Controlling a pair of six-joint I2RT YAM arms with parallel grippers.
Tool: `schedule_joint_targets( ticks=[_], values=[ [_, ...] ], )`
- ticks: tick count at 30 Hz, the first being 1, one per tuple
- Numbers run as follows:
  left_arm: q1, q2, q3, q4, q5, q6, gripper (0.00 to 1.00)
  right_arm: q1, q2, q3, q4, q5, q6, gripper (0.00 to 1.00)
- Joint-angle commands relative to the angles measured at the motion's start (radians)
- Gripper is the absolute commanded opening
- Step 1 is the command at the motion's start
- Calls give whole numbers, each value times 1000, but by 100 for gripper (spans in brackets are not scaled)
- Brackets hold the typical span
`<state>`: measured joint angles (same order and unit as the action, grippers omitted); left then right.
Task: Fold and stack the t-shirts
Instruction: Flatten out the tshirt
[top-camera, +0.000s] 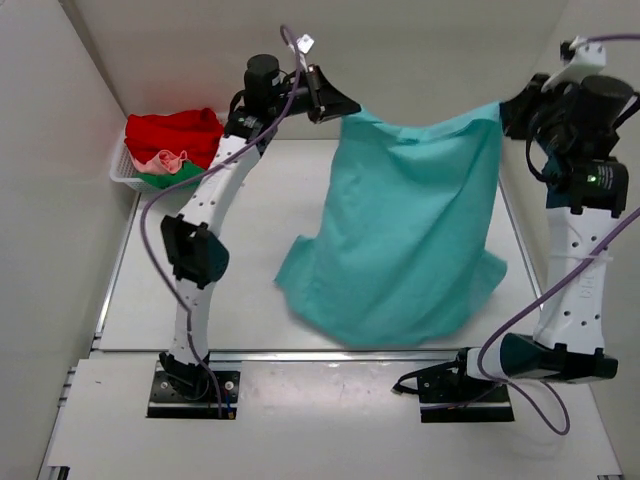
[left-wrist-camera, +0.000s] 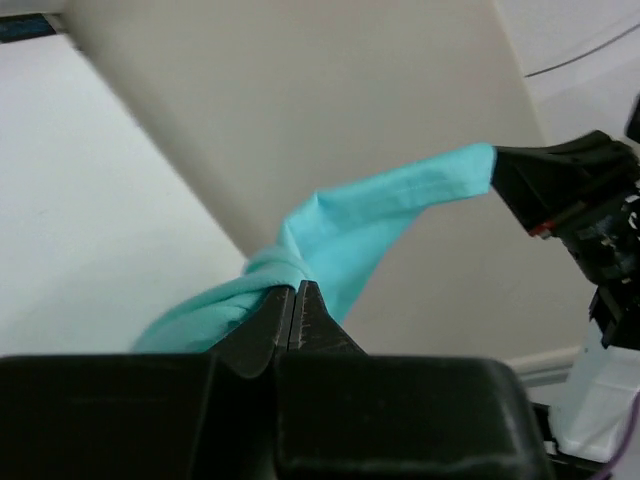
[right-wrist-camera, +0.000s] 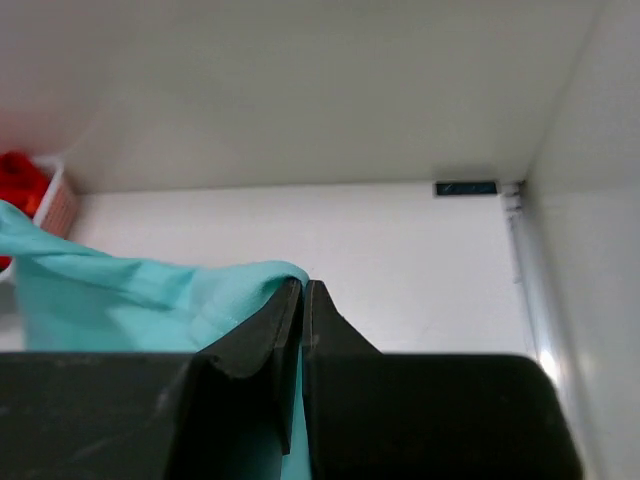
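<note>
1. The left gripper (left-wrist-camera: 298, 292), closest to its wrist camera, has its jaws clamped on a bunched corner of the teal t-shirt (top-camera: 410, 230).
2. The right gripper (right-wrist-camera: 303, 288) pinches the opposite top corner, jaws tight on the cloth.
3. The shirt hangs stretched between them, its lower edge slumped on the table (top-camera: 250, 210); its sleeves cannot be made out.
4. Far left, a white basket (top-camera: 122, 172) holds the crumpled red t-shirt (top-camera: 175, 133), pink t-shirt (top-camera: 165, 159) and green t-shirt (top-camera: 178, 178).

1. The right gripper (right-wrist-camera: 303, 290) has its black jaws pressed together, pinching a folded edge of the teal t-shirt (right-wrist-camera: 130, 300)
2. The cloth spreads left and downward from the pinch, creased
3. Beyond lies the white table (right-wrist-camera: 400, 250)
4. Far left, red cloth (right-wrist-camera: 18, 180) sits by a white basket (right-wrist-camera: 60, 205) — both cut off by the frame
5. A small dark strip (right-wrist-camera: 465, 187) marks the back wall's base
</note>
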<state>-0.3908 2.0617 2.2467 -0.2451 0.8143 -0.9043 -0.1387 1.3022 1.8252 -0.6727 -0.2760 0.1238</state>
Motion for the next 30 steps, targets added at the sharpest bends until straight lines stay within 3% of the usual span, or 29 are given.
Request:
schedule_joint_targets(
  ticks=[1, 3, 5, 9, 11, 16, 17, 18, 19, 22, 25, 29, 30],
  values=[
    [10, 49, 349, 130, 98, -211, 0, 104, -9, 328, 32, 130, -82, 0],
    [65, -4, 242, 348, 127, -348, 0, 157, 18, 412, 28, 150, -84, 0],
    [118, -96, 34, 379, 120, -308, 0, 159, -3, 404, 53, 106, -53, 0],
    [187, -187, -162, 291, 127, -163, 0, 209, -89, 99, 163, 113, -29, 0],
    [175, -181, -261, 268, 117, -110, 0, 296, -148, -114, 202, 187, -33, 0],
    [167, -126, -338, 76, -21, 71, 0, 632, -193, -512, 309, 349, 46, 0],
    [184, -117, -351, 44, -56, 96, 12, 736, -178, -583, 347, 368, 69, 0],
    [202, -115, -395, 44, -67, 100, 56, 784, -153, -648, 360, 391, 101, 0],
    [216, -118, -445, 64, -63, 105, 69, 870, -108, -679, 384, 418, 118, 0],
    [289, -205, -643, 202, -12, 29, 69, 1040, 50, -771, 505, 360, 221, 0],
    [378, -403, -835, 418, -6, -94, 86, 1175, 222, -750, 582, 371, 273, 0],
    [463, -556, -900, 383, 5, -78, 90, 1231, 359, -718, 665, 238, 324, 2],
    [475, -599, -910, 362, -4, -59, 98, 1238, 373, -707, 665, 229, 321, 8]
  ],
)
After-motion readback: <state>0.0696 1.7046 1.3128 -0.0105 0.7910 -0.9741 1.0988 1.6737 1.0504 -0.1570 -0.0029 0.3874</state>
